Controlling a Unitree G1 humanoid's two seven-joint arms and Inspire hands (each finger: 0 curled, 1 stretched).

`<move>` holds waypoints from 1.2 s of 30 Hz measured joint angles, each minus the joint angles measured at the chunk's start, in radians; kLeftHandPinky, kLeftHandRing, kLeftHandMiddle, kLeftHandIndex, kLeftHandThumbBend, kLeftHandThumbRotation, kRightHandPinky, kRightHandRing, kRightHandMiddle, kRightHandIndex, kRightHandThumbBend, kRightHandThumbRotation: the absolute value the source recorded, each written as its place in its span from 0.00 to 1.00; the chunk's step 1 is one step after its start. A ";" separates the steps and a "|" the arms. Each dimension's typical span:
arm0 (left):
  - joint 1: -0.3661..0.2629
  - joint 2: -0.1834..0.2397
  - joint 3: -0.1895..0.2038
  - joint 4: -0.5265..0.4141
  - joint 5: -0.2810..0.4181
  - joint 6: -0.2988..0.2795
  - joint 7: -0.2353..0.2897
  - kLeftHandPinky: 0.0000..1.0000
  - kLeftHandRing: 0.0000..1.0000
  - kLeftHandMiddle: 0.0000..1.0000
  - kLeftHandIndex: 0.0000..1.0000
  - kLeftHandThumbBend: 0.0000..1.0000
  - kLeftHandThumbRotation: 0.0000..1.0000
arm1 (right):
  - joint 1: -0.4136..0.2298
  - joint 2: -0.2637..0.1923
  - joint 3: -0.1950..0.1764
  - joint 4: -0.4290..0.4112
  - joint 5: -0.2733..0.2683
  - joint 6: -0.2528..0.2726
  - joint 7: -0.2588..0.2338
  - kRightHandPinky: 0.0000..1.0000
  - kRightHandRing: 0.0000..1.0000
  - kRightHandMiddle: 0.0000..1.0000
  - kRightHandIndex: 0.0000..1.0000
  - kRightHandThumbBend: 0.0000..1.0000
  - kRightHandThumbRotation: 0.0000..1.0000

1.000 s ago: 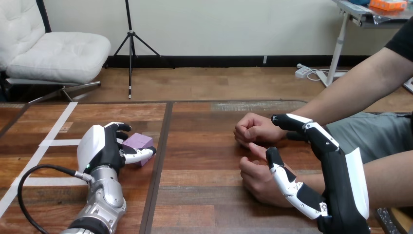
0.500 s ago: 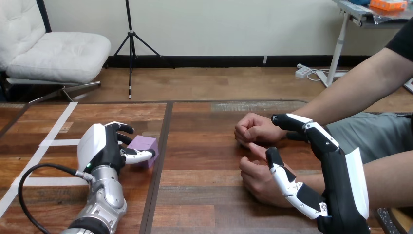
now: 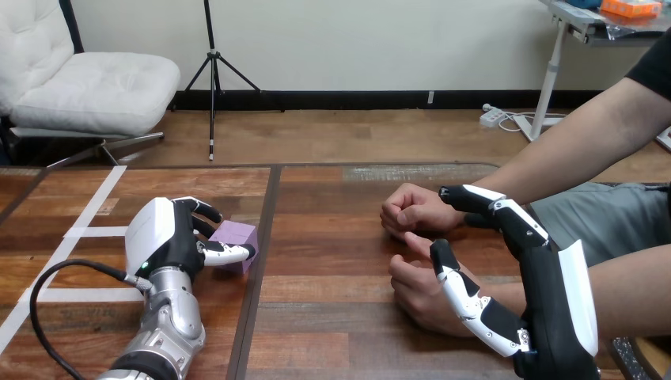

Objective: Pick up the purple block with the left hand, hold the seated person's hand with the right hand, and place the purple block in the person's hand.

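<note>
The purple block (image 3: 237, 234) is pinched on the table (image 3: 332, 317) between the thumb and curled fingers of the left hand (image 3: 162, 237). The right hand (image 3: 546, 297) is held spread, with its thumb over the person's nearer hand (image 3: 418, 291).

Wooden tabletop (image 3: 332, 317) of dark brown planks, divided by a dark seam (image 3: 261, 237) running from front to back. Strips of white tape (image 3: 87, 207) cross its left part. A purple cube-shaped block (image 3: 237, 234) sits on the wood just left of the seam. Right of the seam rest the person's farther hand (image 3: 407, 210) and the person's nearer hand (image 3: 419, 289), both loosely closed and near each other.
</note>
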 measured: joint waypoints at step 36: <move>-0.005 0.001 -0.030 0.000 0.021 0.006 0.015 0.47 0.48 0.52 0.55 0.66 0.00 | 0.003 0.000 0.000 -0.002 0.000 0.001 0.001 0.71 0.76 0.74 0.71 0.39 0.27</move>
